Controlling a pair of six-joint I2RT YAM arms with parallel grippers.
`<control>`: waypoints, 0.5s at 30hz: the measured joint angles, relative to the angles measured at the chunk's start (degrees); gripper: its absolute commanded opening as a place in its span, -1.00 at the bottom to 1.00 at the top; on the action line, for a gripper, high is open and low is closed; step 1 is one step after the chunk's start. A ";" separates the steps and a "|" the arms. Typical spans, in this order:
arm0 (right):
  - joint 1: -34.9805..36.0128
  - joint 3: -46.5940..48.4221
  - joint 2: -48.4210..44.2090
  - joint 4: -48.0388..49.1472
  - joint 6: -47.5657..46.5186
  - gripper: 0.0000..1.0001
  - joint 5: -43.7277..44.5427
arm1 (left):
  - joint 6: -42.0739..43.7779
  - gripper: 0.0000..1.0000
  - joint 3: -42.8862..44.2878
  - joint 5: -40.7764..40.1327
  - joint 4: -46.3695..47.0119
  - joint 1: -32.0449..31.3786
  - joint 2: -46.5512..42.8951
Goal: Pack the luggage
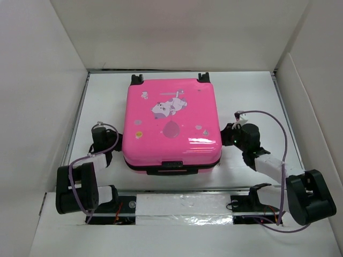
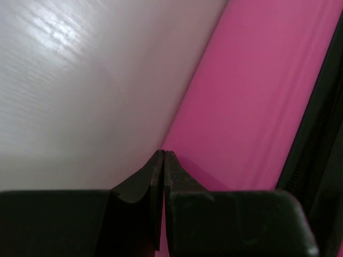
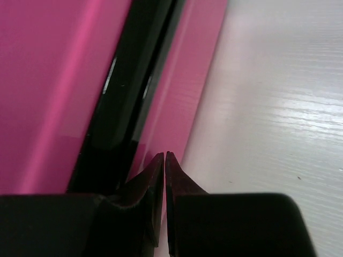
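Note:
The luggage (image 1: 170, 120) lies flat and closed in the middle of the white table, a bright pink hard shell with a cartoon animal print on top. My left gripper (image 1: 117, 145) is low beside its left side, jaws shut with nothing between them. In the left wrist view the gripper tips (image 2: 163, 152) sit right at the foot of the pink shell (image 2: 257, 96). My right gripper (image 1: 224, 137) is at the case's right side, also shut and empty. In the right wrist view its tips (image 3: 164, 154) are against the lower pink shell (image 3: 182, 107), just below the black zipper trim (image 3: 128, 80).
Black wheels (image 1: 136, 78) (image 1: 203, 76) stick out at the case's far edge and a black handle (image 1: 172, 167) at its near edge. White walls (image 1: 37, 107) enclose the table (image 1: 252, 96) on three sides. A taped rail (image 1: 182, 206) runs between the arm bases.

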 measured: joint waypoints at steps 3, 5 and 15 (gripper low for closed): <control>1.77 0.00 1.49 1.01 0.42 -0.81 1.86 | 0.63 -1.00 0.02 -2.27 2.43 -3.80 1.60; 2.58 0.00 3.21 1.79 0.83 -0.81 3.58 | 0.63 -1.00 0.35 -3.78 4.09 -5.05 2.91; 3.56 4.46 18.91 5.33 2.89 -0.87 10.05 | -5.35 -1.00 12.55 -6.99 15.82 -10.03 21.07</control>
